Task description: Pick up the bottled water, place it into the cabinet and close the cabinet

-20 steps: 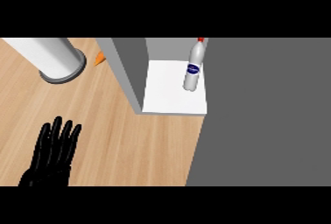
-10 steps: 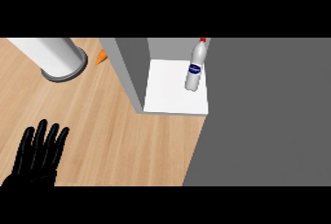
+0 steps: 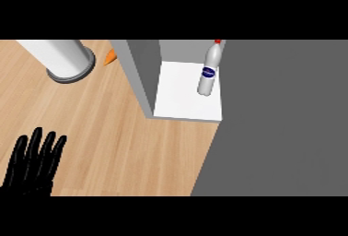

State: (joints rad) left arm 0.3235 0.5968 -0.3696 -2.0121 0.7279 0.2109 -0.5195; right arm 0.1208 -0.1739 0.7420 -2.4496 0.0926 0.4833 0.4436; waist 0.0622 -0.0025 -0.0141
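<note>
The water bottle (image 3: 209,69), clear with a blue label and a red cap, stands upright on the white cabinet shelf (image 3: 180,99), near the shelf's right side. The cabinet's grey side wall (image 3: 139,69) rises left of the shelf. A large grey panel (image 3: 285,120), apparently the cabinet door, fills the right of the head view and meets the shelf's right edge. My left hand (image 3: 32,166) rests open at the lower left over the wooden counter, fingers straight and pointing up, far from the bottle. It holds nothing. My right hand does not show.
A white cylinder with a grey base (image 3: 65,62) stands on the wooden counter (image 3: 122,147) at the upper left. A small orange object (image 3: 110,56) peeks out between it and the cabinet wall.
My left hand has drifted left toward the picture's edge, still open. The bottle has not moved, but the grey panel has swung a little toward closing.
</note>
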